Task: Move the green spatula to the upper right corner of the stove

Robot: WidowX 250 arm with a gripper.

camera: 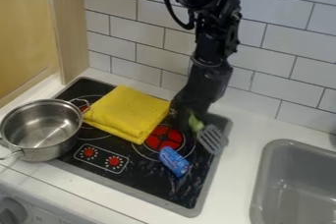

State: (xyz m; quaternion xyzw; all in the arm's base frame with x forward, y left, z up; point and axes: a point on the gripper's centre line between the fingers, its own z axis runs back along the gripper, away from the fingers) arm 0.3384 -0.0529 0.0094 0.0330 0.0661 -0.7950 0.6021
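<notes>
The green spatula (210,137), at the end effector (186,117), reaches the stove's right rim (208,179).

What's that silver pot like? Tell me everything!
The pot is round and shiny, like metal, with no lid and nothing seen inside. It's upright, at the left edge of the stove. Thin loop handles stick out: one at front left, another at back right by the yellow cloth. I can't tell whether that one touches the cloth.
</notes>
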